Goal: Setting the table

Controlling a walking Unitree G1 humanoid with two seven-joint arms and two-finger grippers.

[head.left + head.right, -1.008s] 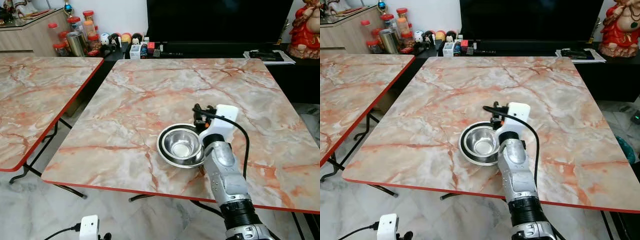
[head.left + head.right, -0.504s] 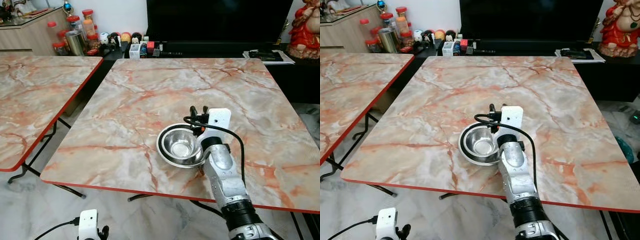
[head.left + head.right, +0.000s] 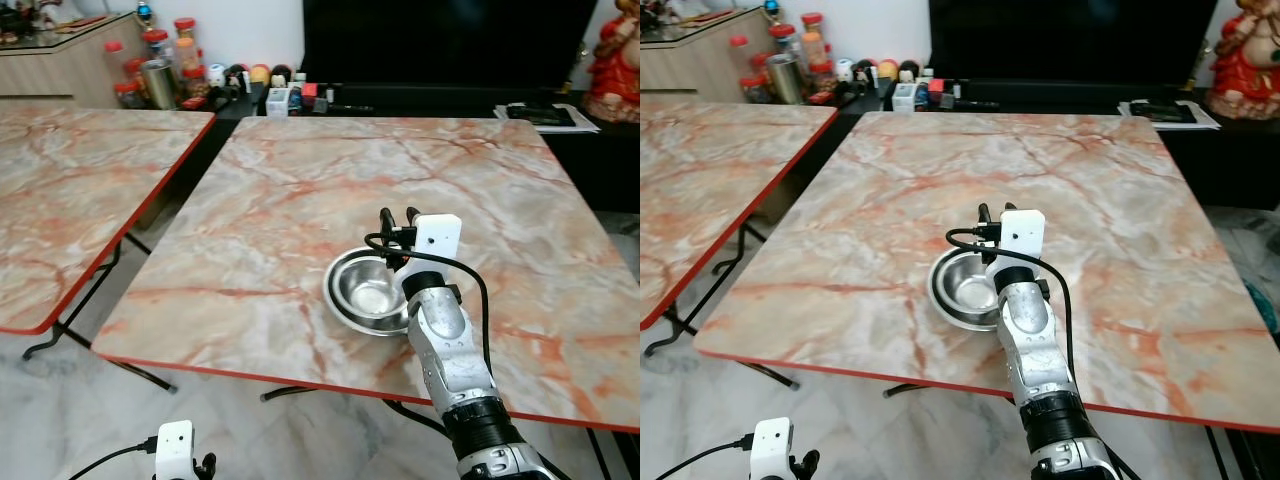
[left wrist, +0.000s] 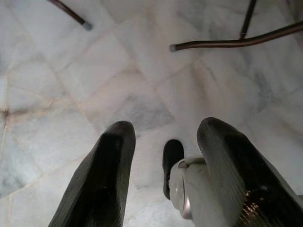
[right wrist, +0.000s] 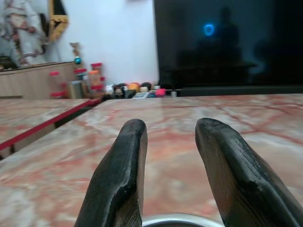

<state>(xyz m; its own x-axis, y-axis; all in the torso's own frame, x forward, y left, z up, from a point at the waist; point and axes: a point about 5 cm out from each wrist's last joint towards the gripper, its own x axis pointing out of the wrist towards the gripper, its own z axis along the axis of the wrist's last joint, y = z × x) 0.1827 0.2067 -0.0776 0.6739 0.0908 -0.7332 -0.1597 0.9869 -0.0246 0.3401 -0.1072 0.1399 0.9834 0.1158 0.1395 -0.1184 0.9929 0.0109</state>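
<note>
Two stacked steel bowls (image 3: 368, 292) sit on the marble table (image 3: 300, 190), near its front edge. My right gripper (image 3: 397, 218) is above the bowls' far right rim, pointing toward the television. In the right wrist view its fingers (image 5: 124, 175) stand open with nothing between them, and the bowl rim (image 5: 182, 220) lies just beneath. My left gripper (image 4: 168, 126) hangs low at my side over the floor, open and empty.
A second marble table (image 3: 80, 200) stands to the left across a narrow gap. Jars and small ornaments (image 3: 180, 75) line the cabinet at the back, beside a dark television (image 3: 450, 40). A red statue (image 3: 615, 60) and papers (image 3: 545, 115) are at the back right.
My right gripper has shifted a little left, closer over the bowls' far rim. The whole picture has moved slightly because the camera moved. The bowls stay put.
</note>
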